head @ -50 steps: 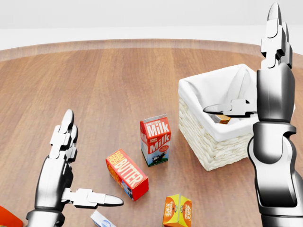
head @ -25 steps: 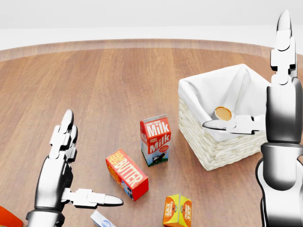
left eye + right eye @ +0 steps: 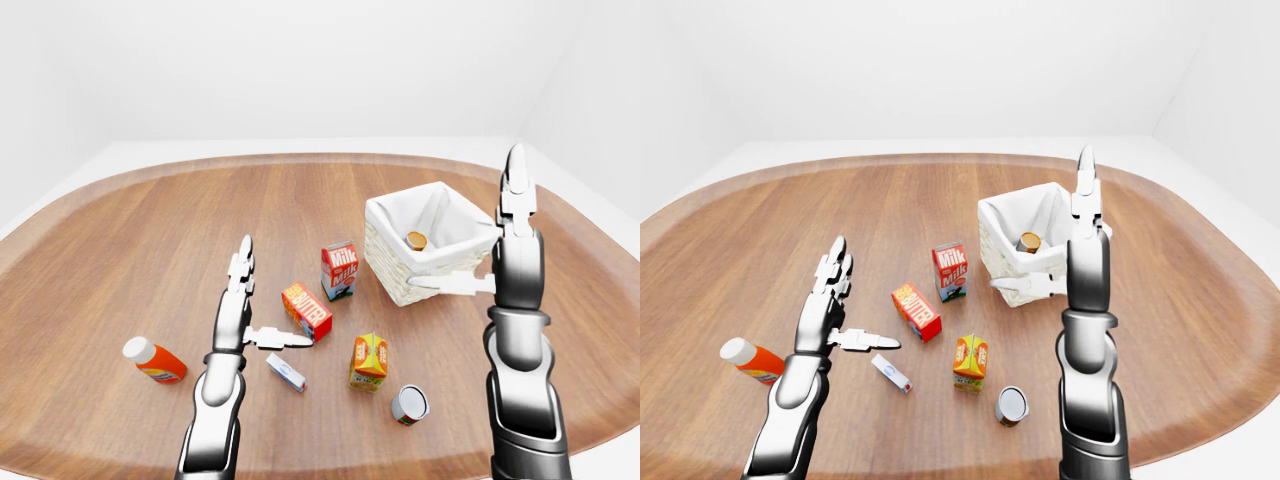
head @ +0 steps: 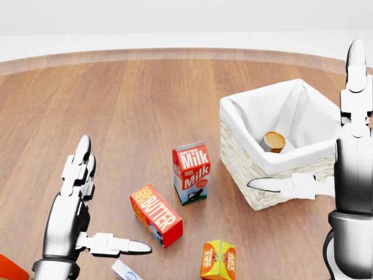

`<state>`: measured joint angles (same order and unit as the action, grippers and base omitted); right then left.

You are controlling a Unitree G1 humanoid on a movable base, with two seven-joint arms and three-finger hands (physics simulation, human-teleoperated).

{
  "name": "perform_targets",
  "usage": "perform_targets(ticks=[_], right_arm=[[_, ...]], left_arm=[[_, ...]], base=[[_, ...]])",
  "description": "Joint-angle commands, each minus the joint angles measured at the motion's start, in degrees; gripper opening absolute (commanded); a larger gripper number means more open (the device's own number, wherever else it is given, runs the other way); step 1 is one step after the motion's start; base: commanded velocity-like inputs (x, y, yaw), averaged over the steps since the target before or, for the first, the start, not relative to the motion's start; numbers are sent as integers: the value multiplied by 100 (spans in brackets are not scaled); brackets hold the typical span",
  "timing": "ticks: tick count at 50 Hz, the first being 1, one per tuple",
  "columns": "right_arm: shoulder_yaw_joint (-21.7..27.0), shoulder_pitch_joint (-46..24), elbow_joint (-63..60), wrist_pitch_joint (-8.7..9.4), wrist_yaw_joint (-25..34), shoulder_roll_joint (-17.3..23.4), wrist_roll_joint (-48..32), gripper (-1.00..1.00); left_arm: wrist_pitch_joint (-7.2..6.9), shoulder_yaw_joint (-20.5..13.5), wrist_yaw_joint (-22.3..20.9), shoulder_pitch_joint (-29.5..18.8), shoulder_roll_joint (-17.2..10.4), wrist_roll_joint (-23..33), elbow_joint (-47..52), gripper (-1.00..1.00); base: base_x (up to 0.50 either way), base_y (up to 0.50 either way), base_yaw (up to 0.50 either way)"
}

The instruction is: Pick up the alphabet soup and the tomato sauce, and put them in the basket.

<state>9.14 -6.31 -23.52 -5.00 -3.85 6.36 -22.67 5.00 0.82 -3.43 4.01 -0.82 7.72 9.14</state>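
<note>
Can [image 3: 410,404] on the table [image 3: 120,240] looks hard, smooth, a bit heavy: grab its round sides. Both hands, left hand [image 3: 243,300] and right hand [image 3: 505,255], are open and empty.

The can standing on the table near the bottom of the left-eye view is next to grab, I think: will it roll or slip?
The small metal can stands on its end, so a nudge would probably not roll it. Its smooth round wall may slip between fingers.
</note>
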Motion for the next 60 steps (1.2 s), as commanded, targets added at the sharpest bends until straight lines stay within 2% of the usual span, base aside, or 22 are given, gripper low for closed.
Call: perform_targets(ticks=[1, 35, 60], right_arm=[[-30, 523, -296, 0, 118, -194, 71, 100], [-24, 1539, -1556, 0, 684, -597, 480, 100], [-195, 2288, -1928, 0, 840, -829, 667, 100]], left_arm=[[0, -11, 6, 38, 6, -44, 48, 100], [0, -20, 9, 51, 6, -49, 77, 100], [0, -30, 20, 28, 5, -60, 66, 100]], base=[[0, 0, 0], [0, 0, 0], [0, 0, 0]])
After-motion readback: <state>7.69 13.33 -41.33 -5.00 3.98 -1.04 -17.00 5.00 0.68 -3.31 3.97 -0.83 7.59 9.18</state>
